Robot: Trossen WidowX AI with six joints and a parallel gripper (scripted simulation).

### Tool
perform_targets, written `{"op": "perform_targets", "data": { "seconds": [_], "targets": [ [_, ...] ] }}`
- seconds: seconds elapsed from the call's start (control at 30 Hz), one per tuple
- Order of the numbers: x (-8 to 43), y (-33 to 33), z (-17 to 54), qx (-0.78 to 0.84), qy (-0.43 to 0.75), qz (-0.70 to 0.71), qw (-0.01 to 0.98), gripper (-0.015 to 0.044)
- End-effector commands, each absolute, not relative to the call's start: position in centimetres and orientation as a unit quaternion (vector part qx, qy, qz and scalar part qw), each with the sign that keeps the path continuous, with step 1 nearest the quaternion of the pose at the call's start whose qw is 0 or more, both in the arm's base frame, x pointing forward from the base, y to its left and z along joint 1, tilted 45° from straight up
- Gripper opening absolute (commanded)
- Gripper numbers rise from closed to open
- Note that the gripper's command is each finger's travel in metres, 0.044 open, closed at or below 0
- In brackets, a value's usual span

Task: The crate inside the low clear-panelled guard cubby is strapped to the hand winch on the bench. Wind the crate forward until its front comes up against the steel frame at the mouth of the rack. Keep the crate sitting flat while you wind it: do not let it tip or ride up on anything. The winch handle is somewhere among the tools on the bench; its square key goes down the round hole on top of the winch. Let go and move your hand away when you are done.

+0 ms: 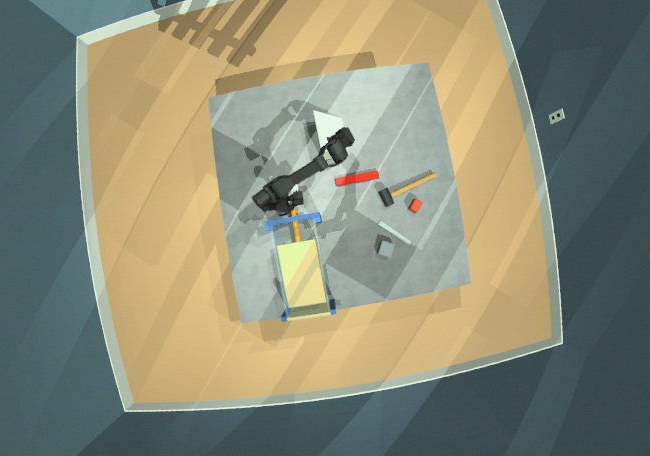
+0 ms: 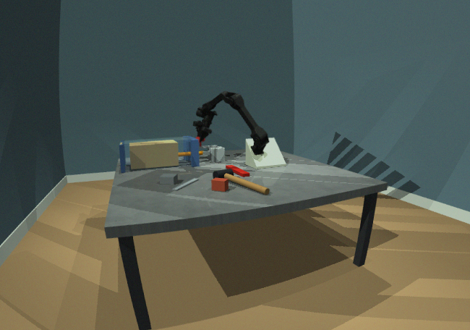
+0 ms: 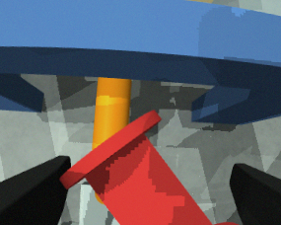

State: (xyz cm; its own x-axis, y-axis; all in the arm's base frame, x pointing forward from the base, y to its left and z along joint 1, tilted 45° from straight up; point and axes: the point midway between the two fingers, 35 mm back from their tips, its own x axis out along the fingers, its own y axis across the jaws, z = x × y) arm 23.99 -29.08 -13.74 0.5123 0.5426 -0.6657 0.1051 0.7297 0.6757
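Observation:
The pale yellow crate (image 1: 300, 273) (image 2: 153, 155) sits flat inside the clear-panelled cubby, with a gap between its front and the blue frame (image 1: 292, 219) (image 2: 197, 152) (image 3: 113, 25) at the mouth. An orange strap (image 1: 296, 232) (image 2: 184, 153) (image 3: 110, 118) runs from the crate through the frame towards the pale grey winch (image 2: 217, 153). My gripper (image 2: 202, 138) (image 3: 154, 171) is shut on a red handle (image 3: 138, 183), above the bench near the frame's outer side. The handle slants across the wrist view, its flanged end over the strap. Its square key and the winch's round hole are not visible.
A red bar (image 1: 356, 178) (image 2: 236, 171), a hammer (image 1: 385, 197) (image 2: 247, 184), a red block (image 1: 415, 205) (image 2: 219, 184), a grey block (image 1: 385, 248) (image 2: 168, 179) and a pale rod (image 1: 394, 232) (image 2: 186, 184) lie on the bench. A white wedge (image 1: 327, 126) (image 2: 272, 155) stands by the arm's base.

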Motion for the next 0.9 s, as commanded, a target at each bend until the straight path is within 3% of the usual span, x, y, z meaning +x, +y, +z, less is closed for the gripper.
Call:
{"op": "perform_targets", "data": {
  "seconds": [0.0, 0.43, 0.87],
  "targets": [
    [23.99, -29.1, -13.75, 0.341, 0.475, 0.137, 0.8, 0.0],
    [23.99, -29.1, -13.75, 0.341, 0.475, 0.137, 0.8, 0.0],
    [23.99, -29.08, -13.74, 0.341, 0.474, 0.137, 0.8, 0.0341]
  ]
}}
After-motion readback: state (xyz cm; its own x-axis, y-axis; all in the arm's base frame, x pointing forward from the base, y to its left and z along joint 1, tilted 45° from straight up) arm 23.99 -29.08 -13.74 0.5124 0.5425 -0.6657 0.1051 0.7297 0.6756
